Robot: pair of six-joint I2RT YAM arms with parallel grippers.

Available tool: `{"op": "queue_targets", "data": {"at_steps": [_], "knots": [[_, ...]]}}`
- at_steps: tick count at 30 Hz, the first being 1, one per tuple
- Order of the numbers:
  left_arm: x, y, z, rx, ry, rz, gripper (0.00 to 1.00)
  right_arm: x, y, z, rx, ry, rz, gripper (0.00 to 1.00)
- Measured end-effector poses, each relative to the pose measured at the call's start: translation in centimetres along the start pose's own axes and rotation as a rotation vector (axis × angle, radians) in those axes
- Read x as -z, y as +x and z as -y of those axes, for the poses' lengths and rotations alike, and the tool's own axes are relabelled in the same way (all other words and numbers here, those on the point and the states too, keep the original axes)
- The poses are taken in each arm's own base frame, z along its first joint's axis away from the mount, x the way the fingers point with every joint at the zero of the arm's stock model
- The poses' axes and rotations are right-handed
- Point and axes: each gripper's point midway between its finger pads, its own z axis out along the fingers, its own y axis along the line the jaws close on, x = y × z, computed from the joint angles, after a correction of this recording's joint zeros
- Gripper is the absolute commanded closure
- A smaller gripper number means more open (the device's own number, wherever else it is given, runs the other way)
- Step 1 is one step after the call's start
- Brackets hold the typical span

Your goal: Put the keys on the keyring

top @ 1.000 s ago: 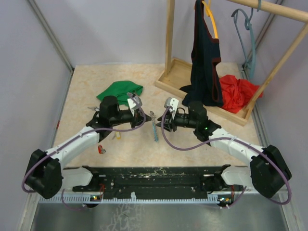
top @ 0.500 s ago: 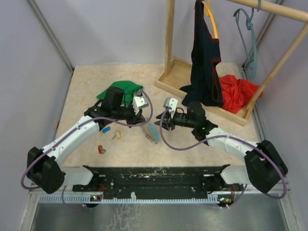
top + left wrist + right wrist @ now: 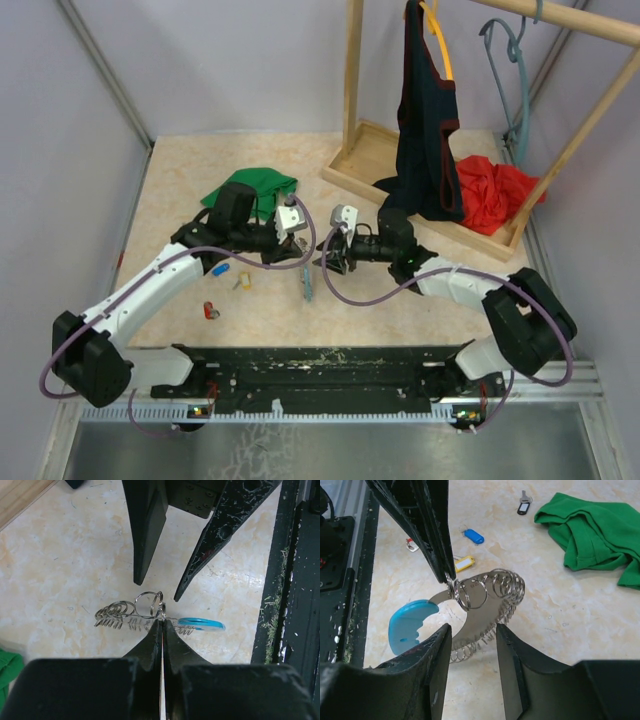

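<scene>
The keyring [image 3: 487, 597] is a flat metal arc carrying several wire rings, with a light blue end [image 3: 410, 626]. It hangs above the table between the two grippers; it also shows in the top view [image 3: 308, 284] and the left wrist view [image 3: 140, 607]. My left gripper [image 3: 163, 621] is shut, pinching one of its rings at the top. My right gripper [image 3: 470, 632] is open, its fingers either side of the keyring's lower arc without touching. A blue key [image 3: 473, 536], a yellow key [image 3: 463, 563] and a red key [image 3: 411, 544] lie on the table to the left.
A green cloth [image 3: 255, 188] lies behind the left arm, with a dark-headed key [image 3: 522, 505] beside it. A wooden rack [image 3: 372, 150] at the back right carries a dark garment [image 3: 425, 120] and a red cloth [image 3: 490, 190]. The black base rail [image 3: 320, 362] runs along the near edge.
The left gripper has turned a little, still holding the keyring; it now hangs on edge. The right gripper has moved left, up to the keyring.
</scene>
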Motion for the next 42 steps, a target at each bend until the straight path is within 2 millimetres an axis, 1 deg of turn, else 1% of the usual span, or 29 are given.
{"op": "queue_targets", "data": {"at_steps": [7, 12, 19, 24, 25, 28, 31, 33, 37, 42], "knots": [[-0.2, -0.2, 0.5, -0.016, 0.021, 0.008, 1.0, -0.6, -1.4, -0.2, 0.018, -0.043, 0.046, 0.58], [-0.2, -0.3, 0.7, -0.028, 0.032, 0.011, 1.0, -0.8, -2.2, -0.3, 0.014, -0.061, 0.071, 0.65], [-0.4, -0.3, 0.8, -0.066, 0.035, 0.005, 1.0, -1.5, -2.3, -0.1, -0.063, -0.081, 0.038, 0.74], [-0.4, -0.2, 0.9, -0.095, 0.035, -0.003, 1.0, -1.2, -1.8, 0.0, -0.153, -0.095, 0.025, 0.74], [-0.4, -0.2, 0.9, -0.1, 0.034, -0.003, 1.0, -1.0, -1.7, 0.1, -0.167, -0.097, 0.025, 0.73], [-0.2, -0.2, 1.2, -0.101, 0.04, -0.005, 1.0, -0.3, -1.1, 1.3, -0.206, -0.067, 0.016, 0.67], [-0.2, -0.2, 1.4, -0.102, 0.044, -0.008, 1.0, 0.1, -0.5, 2.2, -0.223, -0.031, 0.0, 0.66], [-0.2, -0.1, 1.4, -0.101, 0.046, -0.01, 1.0, 0.3, -0.2, 2.5, -0.228, -0.012, -0.01, 0.62], [-0.2, -0.1, 1.5, -0.1, 0.048, -0.011, 1.0, 0.7, -0.1, 2.3, -0.208, -0.014, -0.013, 0.55], [-0.2, -0.1, 1.6, -0.1, 0.054, -0.008, 1.0, 1.1, -0.4, 1.0, -0.166, -0.059, 0.004, 0.52]]}}
